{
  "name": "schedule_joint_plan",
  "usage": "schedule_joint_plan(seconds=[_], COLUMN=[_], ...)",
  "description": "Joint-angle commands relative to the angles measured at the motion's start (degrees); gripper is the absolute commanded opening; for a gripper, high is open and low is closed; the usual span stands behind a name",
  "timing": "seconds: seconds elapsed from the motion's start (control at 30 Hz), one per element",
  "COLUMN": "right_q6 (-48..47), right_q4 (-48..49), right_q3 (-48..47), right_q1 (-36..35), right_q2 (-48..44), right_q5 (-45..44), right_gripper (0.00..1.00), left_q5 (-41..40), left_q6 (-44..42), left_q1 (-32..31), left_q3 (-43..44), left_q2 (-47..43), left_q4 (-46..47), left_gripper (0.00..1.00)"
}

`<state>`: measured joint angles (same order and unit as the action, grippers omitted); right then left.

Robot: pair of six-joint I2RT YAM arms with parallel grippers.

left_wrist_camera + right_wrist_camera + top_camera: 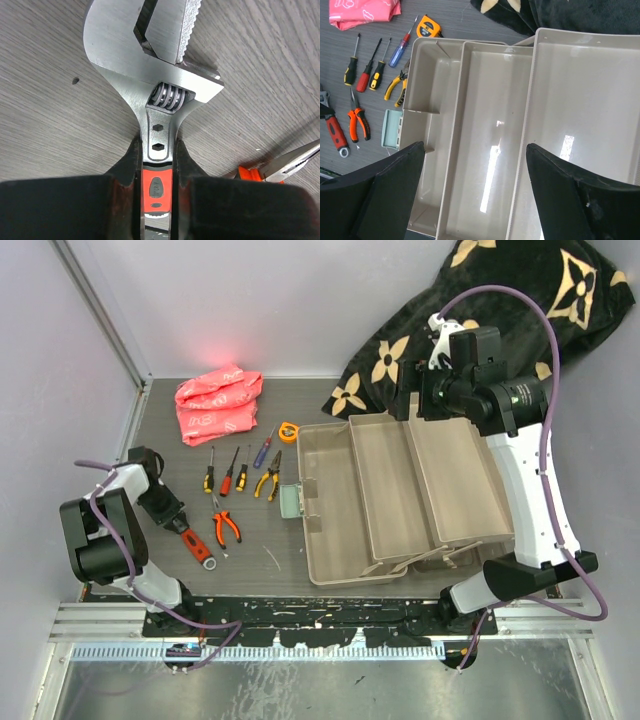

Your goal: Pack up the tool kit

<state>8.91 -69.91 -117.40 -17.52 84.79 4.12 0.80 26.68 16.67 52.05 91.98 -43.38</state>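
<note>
Evidently barely begun: toolbox (400, 500) empty, tools (240, 475) on bench (270, 560), left gripper (157, 150) clamped on red wrench (150, 60), right gripper (475, 146) open.

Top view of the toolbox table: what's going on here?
The left gripper is clamped on the handle of the red wrench, which lies on the table left of the open toolbox. The right gripper hangs open above the trays, which look empty. The orange pliers, yellow pliers, screwdrivers and tape measure lie on the table, not yet packed.
</note>
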Motion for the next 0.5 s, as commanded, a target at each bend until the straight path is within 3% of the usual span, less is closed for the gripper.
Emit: schedule_joint_plan(seconds=[0.0,0.17,0.27,0.47], right_q6=[-1.06,-1.35,-1.32,-1.44], right_q4=[2.06,2.10,2.79,4.29], right_q3=[0.20,0.65,1.51,3.49], right_q1=[-0.24,-0.24,-0.24,-0.24], right_q2=[-1.35,-1.84,-2.69,-4.02], right_q5=[0.14,0.05,-0.32,-1.21], right_gripper=[0.88,0.89,0.99,1.00], left_q5=[2.12,3.88,6.81,9.45], left_q6=[-0.99,-3.71,-5.85,-9.49], left_q1=[0.03,0.03,-0.24,-2.96], left_q3=[-2.23,1.17,4.59,13.52], left_q2=[1.34,0.33,-1.86,-5.61], left_q4=[3.44,1.43,0.38,-5.13], left_gripper=[0.00,0.00,0.00,0.00])
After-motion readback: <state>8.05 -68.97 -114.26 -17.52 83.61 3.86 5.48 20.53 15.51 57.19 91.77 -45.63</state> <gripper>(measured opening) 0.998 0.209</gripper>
